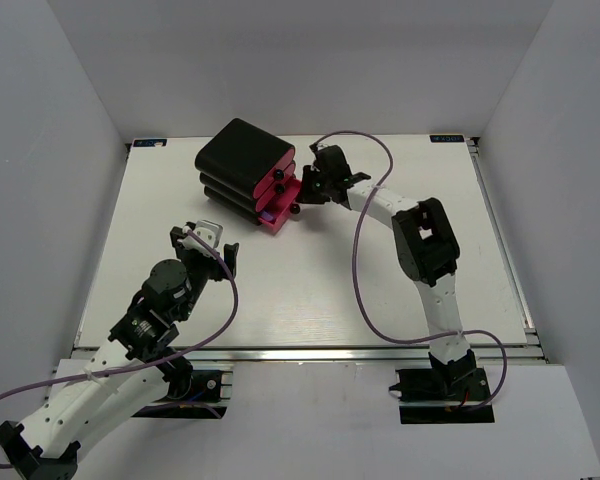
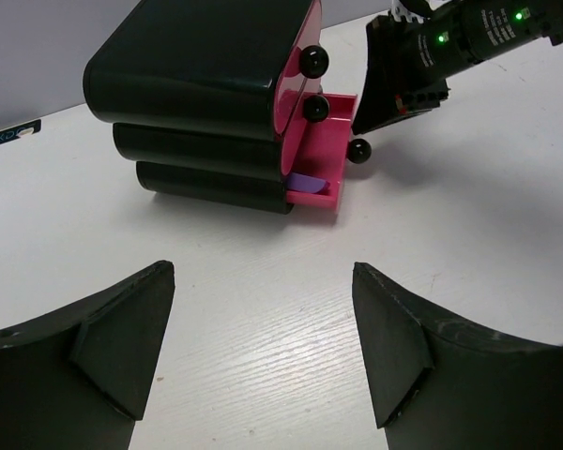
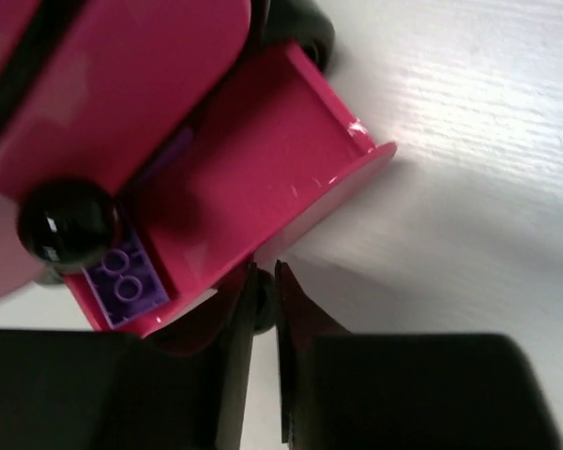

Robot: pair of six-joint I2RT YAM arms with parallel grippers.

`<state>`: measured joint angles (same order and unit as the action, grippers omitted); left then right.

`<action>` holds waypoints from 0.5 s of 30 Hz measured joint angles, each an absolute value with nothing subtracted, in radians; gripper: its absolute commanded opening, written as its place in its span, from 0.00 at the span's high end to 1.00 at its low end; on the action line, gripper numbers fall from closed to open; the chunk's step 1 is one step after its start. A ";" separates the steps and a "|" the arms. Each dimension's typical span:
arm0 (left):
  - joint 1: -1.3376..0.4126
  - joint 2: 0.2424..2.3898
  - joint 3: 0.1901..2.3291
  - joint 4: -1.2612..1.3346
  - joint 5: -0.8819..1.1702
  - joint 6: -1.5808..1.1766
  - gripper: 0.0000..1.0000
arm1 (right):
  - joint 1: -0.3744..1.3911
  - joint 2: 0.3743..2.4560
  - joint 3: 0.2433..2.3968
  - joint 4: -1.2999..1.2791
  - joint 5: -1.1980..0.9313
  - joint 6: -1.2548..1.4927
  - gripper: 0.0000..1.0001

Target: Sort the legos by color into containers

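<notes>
The right end effector [image 3: 266,281] is pinching almost together, right beside the knob [image 2: 358,150] of the pulled-out bottom drawer [image 3: 291,141]. A purple lego [image 3: 125,278] is lying inside, just beyond its fingertips. The left end effector [image 2: 263,272] is hanging spread and empty. Sorting is looking nearly finished, with the drawer awaiting closing.

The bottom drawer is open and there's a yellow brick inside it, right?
Not quite. The bottom drawer is open, but the brick inside it is purple, not yellow. The right wrist view shows it up close.
</notes>
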<state>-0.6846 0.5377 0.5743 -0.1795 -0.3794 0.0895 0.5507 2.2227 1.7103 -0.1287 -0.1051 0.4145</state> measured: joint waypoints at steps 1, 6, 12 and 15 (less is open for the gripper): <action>-0.685 0.538 0.572 -0.179 -0.382 0.089 0.14 | 0.548 2.240 1.731 -0.119 -0.116 0.440 0.71; -0.685 0.538 0.564 -0.179 -0.391 0.094 0.14 | 0.534 2.309 1.785 -0.078 -0.171 0.538 0.60; -0.685 0.538 0.564 -0.176 -0.399 0.098 0.14 | 0.524 2.333 1.791 -0.026 -0.226 0.596 0.57; -0.685 0.538 0.563 -0.175 -0.402 0.099 0.14 | 0.524 2.369 1.840 -0.004 -0.253 0.620 0.57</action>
<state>-0.6846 0.5377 0.5632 -0.1745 -0.4015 0.0986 0.5240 2.3692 1.8397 -0.0040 -0.2535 0.6197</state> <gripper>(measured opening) 0.859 0.428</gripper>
